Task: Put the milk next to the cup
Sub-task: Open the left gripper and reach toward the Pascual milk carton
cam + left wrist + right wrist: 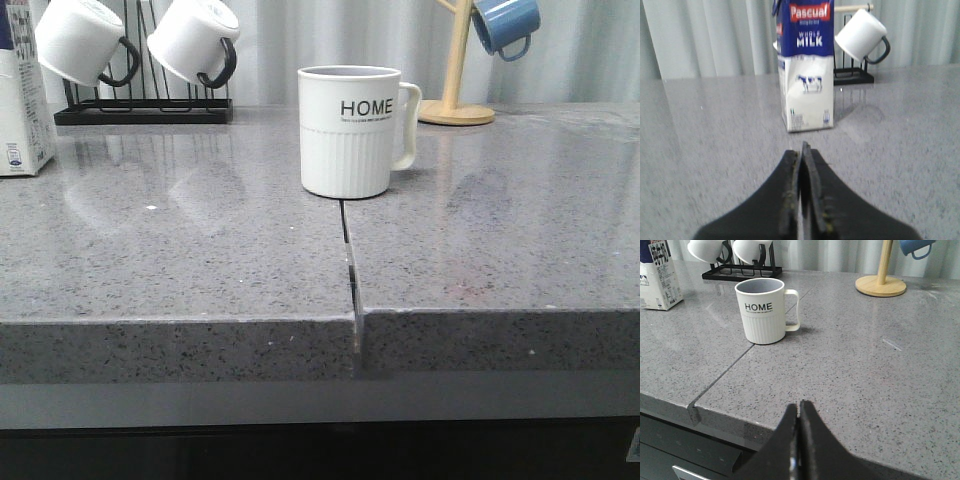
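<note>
The tall white cardboard milk carton with its dark blue top band [806,70] stands upright on the grey speckled stone bench [200,260], straight ahead of the left fingers [803,165], which are clenched on nothing. The right fingers [799,412] are likewise clenched and empty, with the large white ribbed ceramic "HOME" cup [764,310] ahead of them. The carton probably is heavy if full, with smooth walls that yield; a mid-body grip across flat sides seems safest.

Front view crops the milk [22,95] at left edge; its fine print unreadable; blue mug [506,26] cut at top.
</note>
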